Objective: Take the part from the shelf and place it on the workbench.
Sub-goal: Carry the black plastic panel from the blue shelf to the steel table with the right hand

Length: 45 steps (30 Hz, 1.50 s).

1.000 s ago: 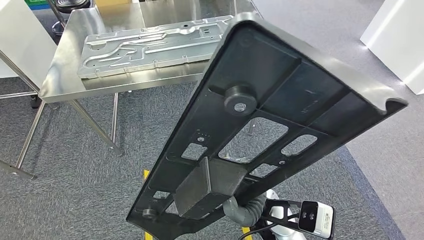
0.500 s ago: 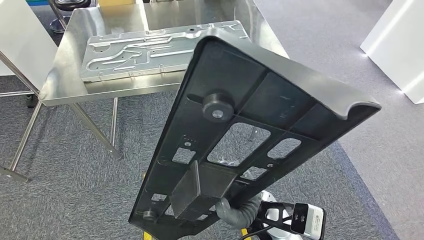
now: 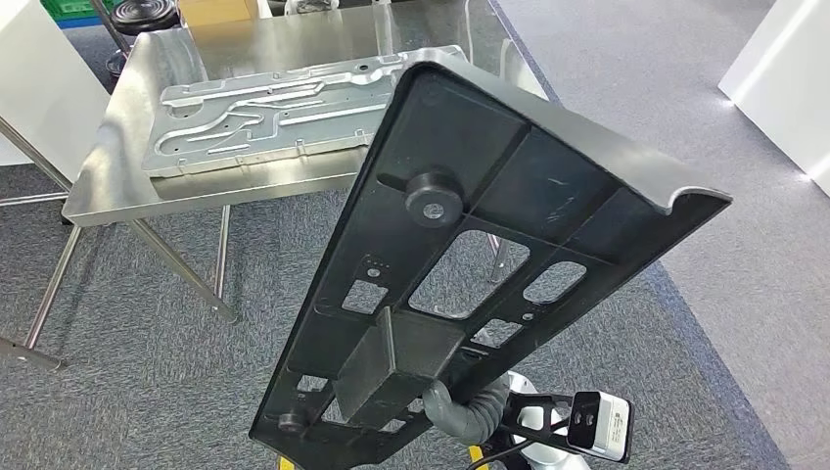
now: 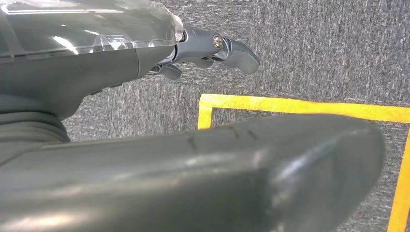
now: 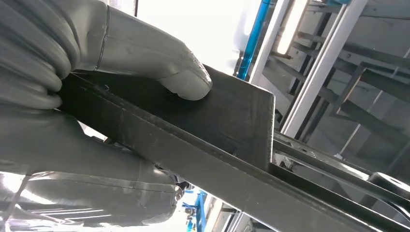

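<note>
Overhead, the long black moulded plastic panel with cut-out windows (image 3: 489, 235) tilts above the carpet, its far rim overlapping the stainless steel workbench (image 3: 127, 147) edge. The right hand (image 5: 72, 87) grips its lower end, thumb pressed on. The left hand (image 4: 212, 48) hangs with fingers apart, holding nothing. No legible writing.

The black part (image 3: 509, 225), held up tilted in the right hand (image 5: 96, 72), stands between the camera and the workbench (image 3: 117, 166). A metal plate (image 3: 264, 113) covers the bench's near middle; bare steel remains behind it and at the left edge.
</note>
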Tool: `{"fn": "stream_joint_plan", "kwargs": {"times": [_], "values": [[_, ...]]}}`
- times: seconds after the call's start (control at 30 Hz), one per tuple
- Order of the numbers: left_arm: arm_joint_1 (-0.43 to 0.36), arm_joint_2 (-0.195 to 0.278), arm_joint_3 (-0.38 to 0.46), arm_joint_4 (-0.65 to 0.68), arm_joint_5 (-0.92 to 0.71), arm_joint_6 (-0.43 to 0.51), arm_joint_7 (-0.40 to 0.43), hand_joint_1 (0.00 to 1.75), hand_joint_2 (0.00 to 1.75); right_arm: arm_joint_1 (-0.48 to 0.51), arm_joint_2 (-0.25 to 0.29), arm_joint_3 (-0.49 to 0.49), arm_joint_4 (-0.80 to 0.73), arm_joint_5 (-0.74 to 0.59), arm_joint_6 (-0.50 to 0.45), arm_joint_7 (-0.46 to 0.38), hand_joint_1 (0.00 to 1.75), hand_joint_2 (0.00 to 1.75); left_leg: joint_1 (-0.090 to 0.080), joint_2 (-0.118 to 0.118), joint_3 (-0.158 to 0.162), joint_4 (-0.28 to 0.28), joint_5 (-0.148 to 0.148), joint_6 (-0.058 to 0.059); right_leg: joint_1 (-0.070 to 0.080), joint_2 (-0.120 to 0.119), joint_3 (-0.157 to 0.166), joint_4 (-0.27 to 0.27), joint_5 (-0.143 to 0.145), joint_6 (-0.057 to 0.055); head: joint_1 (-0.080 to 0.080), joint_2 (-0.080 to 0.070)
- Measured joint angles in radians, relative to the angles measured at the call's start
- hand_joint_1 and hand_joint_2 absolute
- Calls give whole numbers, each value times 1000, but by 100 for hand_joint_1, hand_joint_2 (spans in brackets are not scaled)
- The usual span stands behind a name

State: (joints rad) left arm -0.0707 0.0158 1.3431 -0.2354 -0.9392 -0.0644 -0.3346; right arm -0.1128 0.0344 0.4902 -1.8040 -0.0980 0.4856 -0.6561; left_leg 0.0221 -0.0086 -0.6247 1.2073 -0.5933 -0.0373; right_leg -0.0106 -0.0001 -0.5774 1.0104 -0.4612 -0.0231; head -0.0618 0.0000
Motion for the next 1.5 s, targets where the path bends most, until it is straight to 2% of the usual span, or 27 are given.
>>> {"fn": "stream_joint_plan", "kwargs": {"times": [0.03,0.07,0.1,0.17,0.23,0.3,0.37,0.43,0.53,0.57,0.6,0.67,0.73,0.77,0.87,0.93,0.97,1.03,1.07,1.1,1.13,1.2,1.23,1.3,1.4,1.47,1.5], "values": [[1,0,0,0,0,0,0,0,0,1,0,0,0,0,0,0,175,175,0,0,-37,62,-18,-1,2,-1,3,0,-4,-2,0,0],[3,0,0,0,0,0,0,0,0,1,0,0,0,0,0,0,175,175,0,1,-63,93,-15,0,5,0,8,0,-8,-4,0,0],[4,0,0,0,0,0,0,0,0,2,0,0,1,0,0,0,175,175,-1,1,-68,82,9,3,7,0,15,0,-13,-4,0,0],[6,0,0,0,0,0,0,0,0,2,1,0,1,0,0,0,175,175,-4,2,-27,-44,99,16,11,1,32,0,-24,-3,0,0],[5,2,0,0,0,0,0,0,0,2,2,0,1,0,0,0,175,175,-13,5,20,-159,151,31,15,1,42,1,-35,3,0,0],[5,4,0,0,0,0,0,0,0,2,3,0,1,0,0,0,175,175,-20,5,30,-184,149,39,15,1,43,0,-40,13,0,0],[6,5,0,0,0,0,0,0,0,2,3,-1,-1,1,0,0,175,175,-17,4,36,-193,150,46,15,1,46,1,-46,25,0,0],[5,5,0,0,0,0,0,0,0,2,3,-1,-3,1,0,0,175,175,-11,4,48,-206,149,56,14,1,26,51,-75,36,0,0],[4,5,0,0,-1,-1,-1,0,0,6,3,-1,-5,3,2,0,175,175,-10,4,61,-210,139,64,7,1,-86,243,-146,47,0,0],[5,5,0,0,-2,-1,-1,0,0,9,3,-1,-4,4,3,0,175,175,-10,4,67,-209,134,64,4,1,-117,284,-146,50,0,0],[5,5,0,0,-2,-1,-1,0,0,10,3,-1,-4,4,5,0,175,175,-10,3,74,-209,128,63,1,1,-129,285,-125,51,0,0],[5,5,0,0,-3,-1,-1,0,0,10,3,-1,-3,6,8,0,175,175,-9,0,94,-209,114,57,-3,0,-95,175,-36,51,0,0],[4,5,0,0,-3,-1,-1,0,0,10,3,-1,-3,6,10,0,175,175,-13,-1,108,-208,99,48,-2,1,-43,53,19,45,0,0],[3,5,0,0,-3,-1,-1,0,0,10,3,-1,-3,6,11,0,175,175,-14,-1,111,-207,93,42,-1,2,-30,23,25,40,0,0],[-1,5,0,0,-3,-1,-1,0,0,10,4,-1,-4,7,11,0,175,175,-12,1,120,-210,81,24,2,5,-19,6,12,22,0,0],[-3,5,0,0,-3,-1,-1,0,0,9,6,-2,-4,7,12,0,175,175,-9,2,108,-168,55,14,-1,3,-2,-4,8,8,0,0],[-3,6,0,0,-3,-1,-1,0,0,9,8,-2,-4,7,13,0,175,175,-7,3,82,-115,31,10,-2,1,6,-8,4,4,0,0],[-3,7,0,0,-1,-1,-1,0,0,8,11,-2,-4,7,14,0,175,175,-7,3,-2,26,-17,3,-1,0,17,-9,-6,-1,0,0],[-1,7,0,0,-1,-1,0,0,0,9,11,-2,-3,7,14,0,175,175,-7,3,-39,74,-21,2,0,1,23,-9,-12,-1,0,0],[0,7,0,0,0,-1,0,0,0,9,11,-2,-3,7,15,0,175,175,-7,3,-59,85,-3,2,0,2,31,-9,-19,-1,0,0],[1,7,0,0,0,-1,0,0,0,9,11,-2,-2,6,15,0,175,175,-7,3,-58,54,36,3,0,2,41,-9,-27,0,0,0],[2,7,1,0,1,0,1,0,0,9,13,-2,-2,5,16,0,175,175,-9,4,-13,-81,130,10,1,3,65,-9,-44,6,0,0],[1,8,2,0,1,0,1,0,0,9,14,-2,-2,5,17,0,175,175,-11,3,10,-139,156,16,2,3,73,-9,-52,10,0,0],[2,8,4,0,1,0,2,0,0,8,18,-2,0,5,18,0,175,175,-17,3,30,-189,163,28,3,5,81,-10,-60,22,0,0],[2,8,9,0,2,0,2,0,0,8,19,-3,0,6,18,0,175,175,-14,1,44,-203,157,46,3,5,82,9,-63,40,0,0],[1,8,12,0,1,0,2,0,0,6,19,-3,0,7,18,0,175,175,-11,0,59,-209,152,57,2,5,45,82,-99,48,0,0],[0,8,13,0,1,0,2,0,0,6,19,-3,0,7,18,0,175,175,-12,1,63,-210,148,61,1,5,8,144,-126,51,0,0]]}}
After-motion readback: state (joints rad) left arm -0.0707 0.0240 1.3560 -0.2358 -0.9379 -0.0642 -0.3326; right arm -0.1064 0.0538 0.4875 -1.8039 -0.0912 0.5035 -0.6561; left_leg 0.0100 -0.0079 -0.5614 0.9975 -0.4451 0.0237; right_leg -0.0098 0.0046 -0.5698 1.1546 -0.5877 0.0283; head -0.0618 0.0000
